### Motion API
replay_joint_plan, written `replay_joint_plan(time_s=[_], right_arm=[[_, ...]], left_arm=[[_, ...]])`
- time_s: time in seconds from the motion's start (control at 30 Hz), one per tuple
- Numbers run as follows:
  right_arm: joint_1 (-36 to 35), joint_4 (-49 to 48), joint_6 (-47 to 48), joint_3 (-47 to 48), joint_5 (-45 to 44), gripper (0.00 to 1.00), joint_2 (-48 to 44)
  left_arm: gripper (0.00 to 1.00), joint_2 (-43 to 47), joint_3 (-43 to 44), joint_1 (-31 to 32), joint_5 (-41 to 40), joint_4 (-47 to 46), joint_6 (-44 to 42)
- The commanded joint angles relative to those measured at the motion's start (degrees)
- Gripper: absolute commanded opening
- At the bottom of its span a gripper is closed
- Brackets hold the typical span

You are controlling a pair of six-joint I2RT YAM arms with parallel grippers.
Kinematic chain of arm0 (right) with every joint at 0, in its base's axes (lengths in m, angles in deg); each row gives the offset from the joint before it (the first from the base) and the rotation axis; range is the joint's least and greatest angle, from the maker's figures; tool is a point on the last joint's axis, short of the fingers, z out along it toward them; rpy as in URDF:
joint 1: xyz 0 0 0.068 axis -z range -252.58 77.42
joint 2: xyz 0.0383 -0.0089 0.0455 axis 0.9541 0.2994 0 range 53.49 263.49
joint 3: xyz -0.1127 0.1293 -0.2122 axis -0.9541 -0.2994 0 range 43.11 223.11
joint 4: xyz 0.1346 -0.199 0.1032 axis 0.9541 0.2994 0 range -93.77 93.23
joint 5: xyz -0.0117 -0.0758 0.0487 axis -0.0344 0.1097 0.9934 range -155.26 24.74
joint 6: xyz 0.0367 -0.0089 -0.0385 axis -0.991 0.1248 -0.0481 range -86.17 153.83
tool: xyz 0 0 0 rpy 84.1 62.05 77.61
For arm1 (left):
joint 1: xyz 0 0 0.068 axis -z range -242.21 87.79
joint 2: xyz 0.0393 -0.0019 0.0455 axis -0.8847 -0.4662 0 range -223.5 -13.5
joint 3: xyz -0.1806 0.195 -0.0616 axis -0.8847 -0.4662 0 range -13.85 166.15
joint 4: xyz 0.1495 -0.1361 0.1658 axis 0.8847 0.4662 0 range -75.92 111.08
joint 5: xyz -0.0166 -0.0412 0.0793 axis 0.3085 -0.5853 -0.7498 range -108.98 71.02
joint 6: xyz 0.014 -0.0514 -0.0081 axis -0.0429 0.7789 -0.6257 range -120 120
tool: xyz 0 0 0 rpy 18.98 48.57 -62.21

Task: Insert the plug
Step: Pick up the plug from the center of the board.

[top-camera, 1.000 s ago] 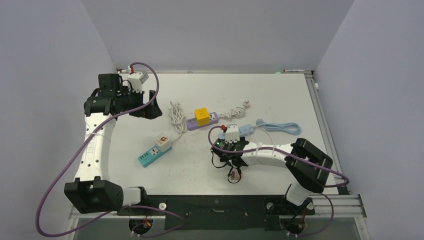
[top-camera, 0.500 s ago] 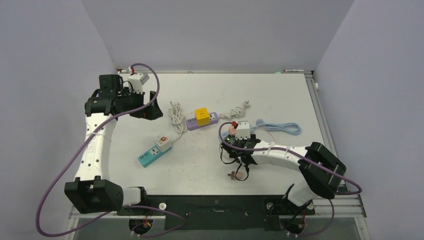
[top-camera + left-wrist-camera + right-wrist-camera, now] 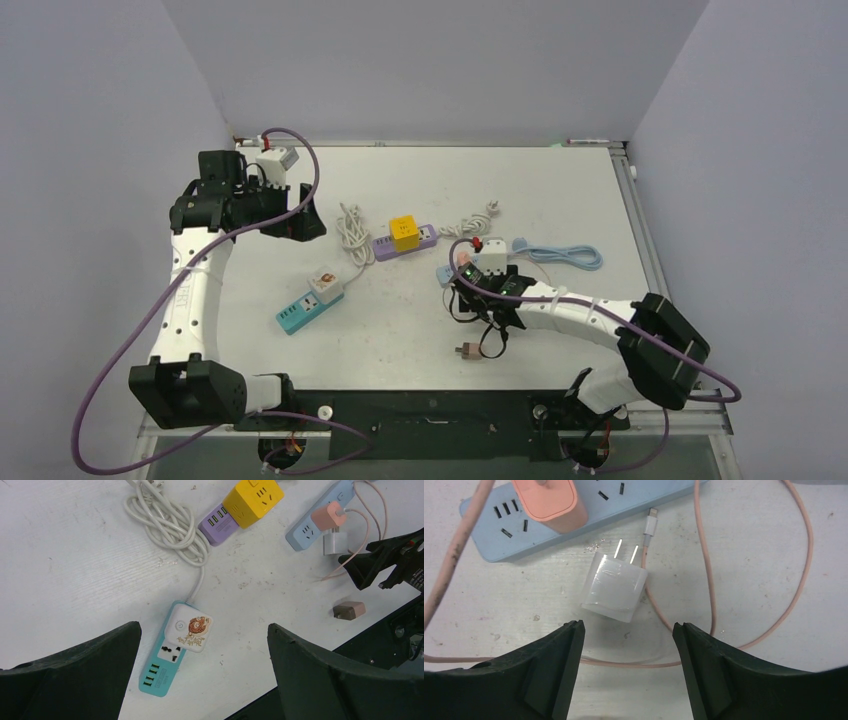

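- Right gripper point(image 3: 626, 626), jaws apart, hovers over white plug point(image 3: 614, 592) on worktop point(image 3: 774, 630).
- Pink cable point(image 3: 704, 570) lies just beside plug; closing may snag it, skewing prongs off blue strip point(image 3: 591, 515).

On the white table point(image 3: 570, 190) a teal power strip point(image 3: 152, 679) lies toward the left front, and a white adapter with a cartoon face point(image 3: 190, 629) sits on its end. Its white cord point(image 3: 165, 522) lies coiled just beside a purple power strip point(image 3: 216, 526), which carries a yellow cube adapter point(image 3: 252, 500). A small brown plug point(image 3: 348, 610) lies alone near the front edge. A light blue cable point(image 3: 562, 256) lies folded at the right. A pink charger point(image 3: 549, 500) sits in the light blue power strip point(image 3: 604, 507).
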Motion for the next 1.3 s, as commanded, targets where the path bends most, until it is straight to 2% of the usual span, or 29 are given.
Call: replay_joint_plan(time_s=[0.0,0.17,0.27,0.4,0.53,0.83,0.97,1.1,1.27], right_arm=[[-0.4,-2.6,-2.9,2.5,0.5,0.68,3.0],[-0.3,-4.7,-5.0,2.7,-0.9,0.60,4.3],[0.0,-5.7,-5.4,3.0,-1.4,0.60,5.5],[0.0,-7.6,-5.0,3.4,-1.2,0.74,6.7],[0.3,-8.1,-6.1,3.5,-1.6,0.78,7.6],[0.9,-10.5,-6.7,0.5,-4.1,0.62,6.4],[1.0,-10.3,-6.2,-0.9,-2.9,0.52,4.2],[0.9,-7.4,-3.9,0.8,-1.1,0.34,2.1],[0.9,-4.1,-0.4,2.0,2.2,0.27,-3.2]], left_arm=[[0.96,1.7,0.5,-0.4,1.3,-1.4,-0.2],[0.96,1.8,0.5,-0.4,1.3,-1.3,-0.3],[0.96,1.9,0.4,-0.4,1.3,-1.4,-0.3],[0.96,2.1,0.5,-0.4,1.6,-1.3,-0.3],[0.96,2.2,0.5,-0.4,1.6,-1.2,-0.3],[0.96,1.9,-0.4,-0.3,2.4,-1.3,0.3],[0.96,0.9,-0.3,-0.3,3.5,-1.3,1.3],[0.96,0.6,0.4,-0.3,2.9,-0.8,0.9],[0.96,1.4,0.6,-0.3,3.6,-0.6,-1.2]])
